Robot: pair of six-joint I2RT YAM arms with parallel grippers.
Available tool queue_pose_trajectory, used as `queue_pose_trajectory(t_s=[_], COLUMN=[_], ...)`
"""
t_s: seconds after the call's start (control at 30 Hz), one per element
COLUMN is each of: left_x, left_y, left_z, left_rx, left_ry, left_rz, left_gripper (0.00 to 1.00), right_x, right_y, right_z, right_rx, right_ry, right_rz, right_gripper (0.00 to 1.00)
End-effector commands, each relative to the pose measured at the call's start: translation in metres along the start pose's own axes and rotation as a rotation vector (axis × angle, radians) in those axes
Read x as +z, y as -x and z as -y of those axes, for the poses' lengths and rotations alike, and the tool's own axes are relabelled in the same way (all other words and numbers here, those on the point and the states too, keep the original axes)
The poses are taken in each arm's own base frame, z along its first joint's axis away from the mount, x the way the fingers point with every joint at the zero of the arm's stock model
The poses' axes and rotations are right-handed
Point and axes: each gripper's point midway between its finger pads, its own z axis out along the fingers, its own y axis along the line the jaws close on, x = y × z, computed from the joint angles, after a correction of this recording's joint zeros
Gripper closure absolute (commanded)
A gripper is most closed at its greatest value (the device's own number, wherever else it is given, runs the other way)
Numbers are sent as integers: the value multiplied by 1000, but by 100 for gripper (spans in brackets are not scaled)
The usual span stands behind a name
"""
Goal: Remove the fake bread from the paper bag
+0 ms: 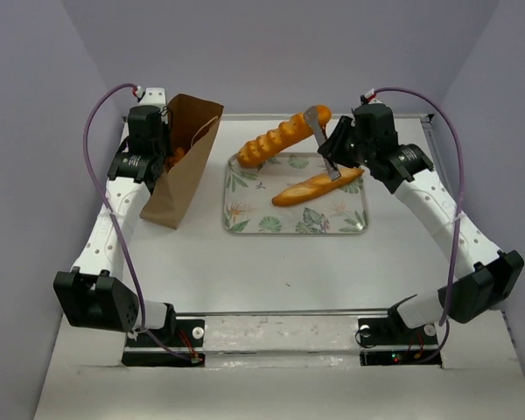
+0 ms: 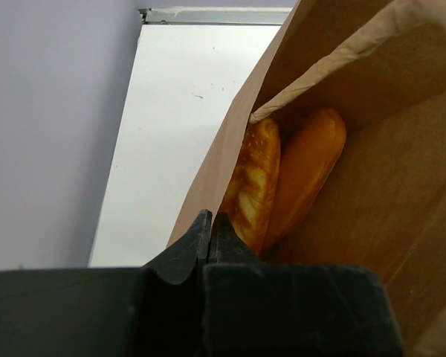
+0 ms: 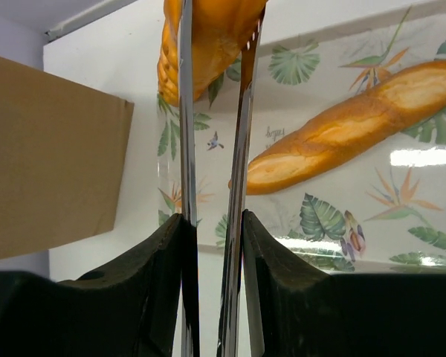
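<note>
The paper bag [image 1: 185,162] is seen at the worktop's [image 1: 271,271] left, its rim seemingly pinched by the closed left fingers [image 2: 208,234]. Only in the left wrist view are two glossy loaves [image 2: 256,178] shown deep inside it. The thick scored loaf [image 1: 276,140] is clamped between the narrow right fingers [image 3: 217,44] over the far edge of the leaf-print tray [image 1: 350,223], where a slim loaf [image 1: 319,185] lies. The loaves are judged to be rigid, light, slippery plastic, so a mid-length grip is advised.
</note>
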Motion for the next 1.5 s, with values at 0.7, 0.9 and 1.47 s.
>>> queue_pose_trajectory(t_s=[0.7, 0.9, 1.47], left_x=[-11, -10, -11], left_y=[13, 9, 13], left_z=[-1, 1, 1], left_rx=[-41, -40, -39], left_ry=[-22, -29, -35], left_rz=[57, 48, 57], left_gripper=[100, 100, 100], right_x=[-36, -15, 23], right_y=[47, 38, -12], right_z=[-40, -20, 53], right_rx=[168, 176, 181], right_ry=[332, 281, 84], right_rz=[53, 41, -68], right_gripper=[98, 98, 64])
